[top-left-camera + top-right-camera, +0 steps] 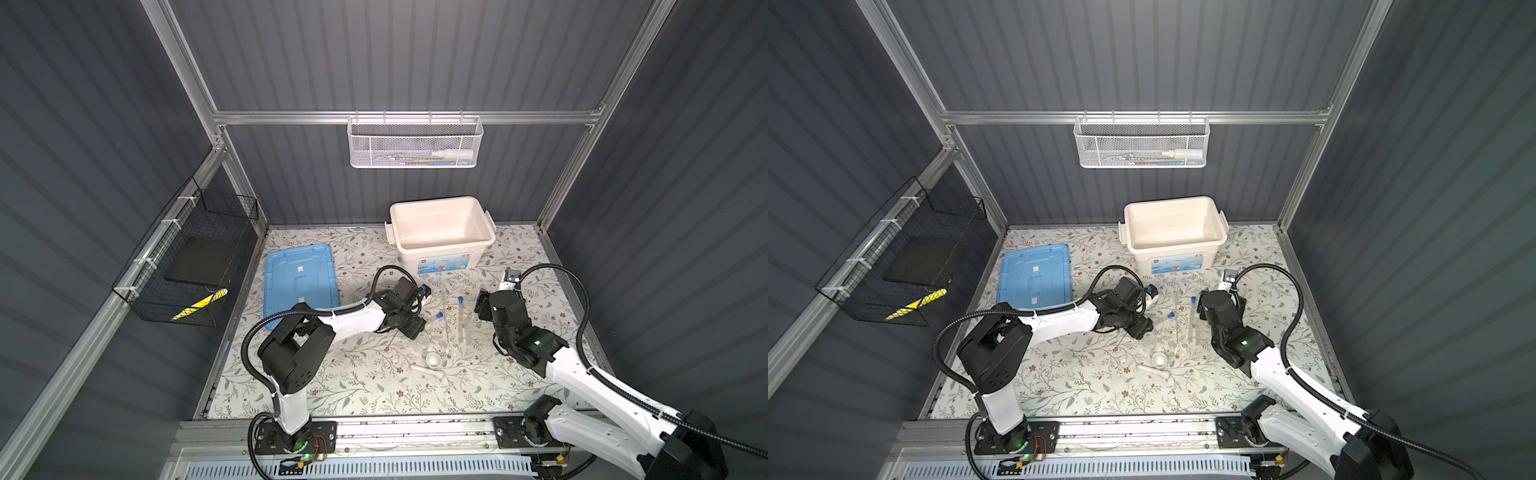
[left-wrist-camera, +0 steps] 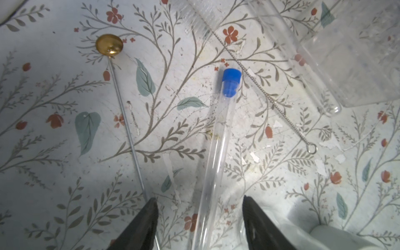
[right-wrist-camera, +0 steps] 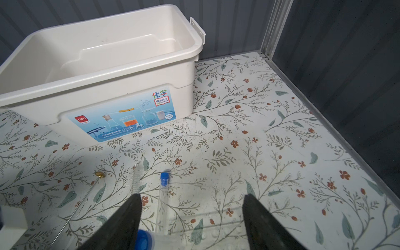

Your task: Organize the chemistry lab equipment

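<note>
Slim clear test tube [image 2: 216, 155] w/ blue cap [image 2: 231, 81], lying flat.

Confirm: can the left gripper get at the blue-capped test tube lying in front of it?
Probably yes. The left gripper is open, with the test tube lying between its jaws and nothing over it. The thin rod lies close beside one jaw and could get caught.

You lose the tube [image 2: 216, 151] at the left wrist view's edge, closed end cut off; the rack [image 2: 357, 54] is cropped and blurred.
</note>
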Controlling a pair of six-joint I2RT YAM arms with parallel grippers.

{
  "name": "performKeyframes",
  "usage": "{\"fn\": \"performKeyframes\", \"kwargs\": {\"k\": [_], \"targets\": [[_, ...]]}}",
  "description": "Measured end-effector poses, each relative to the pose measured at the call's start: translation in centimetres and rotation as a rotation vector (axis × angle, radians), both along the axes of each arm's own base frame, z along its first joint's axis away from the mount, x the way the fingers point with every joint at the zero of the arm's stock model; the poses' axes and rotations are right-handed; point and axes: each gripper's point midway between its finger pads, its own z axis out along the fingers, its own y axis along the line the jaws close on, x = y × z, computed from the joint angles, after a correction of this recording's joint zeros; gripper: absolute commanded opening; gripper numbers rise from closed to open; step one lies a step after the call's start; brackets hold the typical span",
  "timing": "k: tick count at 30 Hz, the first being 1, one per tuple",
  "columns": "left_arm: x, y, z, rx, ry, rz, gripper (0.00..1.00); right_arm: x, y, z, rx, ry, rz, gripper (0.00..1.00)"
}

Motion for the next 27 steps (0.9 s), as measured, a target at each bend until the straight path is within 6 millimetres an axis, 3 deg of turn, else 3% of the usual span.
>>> {"fn": "performKeyframes", "kwargs": {"k": [27], "targets": [[0.7,1.1,-1.7,0.075,-0.008,0.045,0.50,0.0,-0.8,0.6,0.051,-0.023,-0.034,0.84]]}}
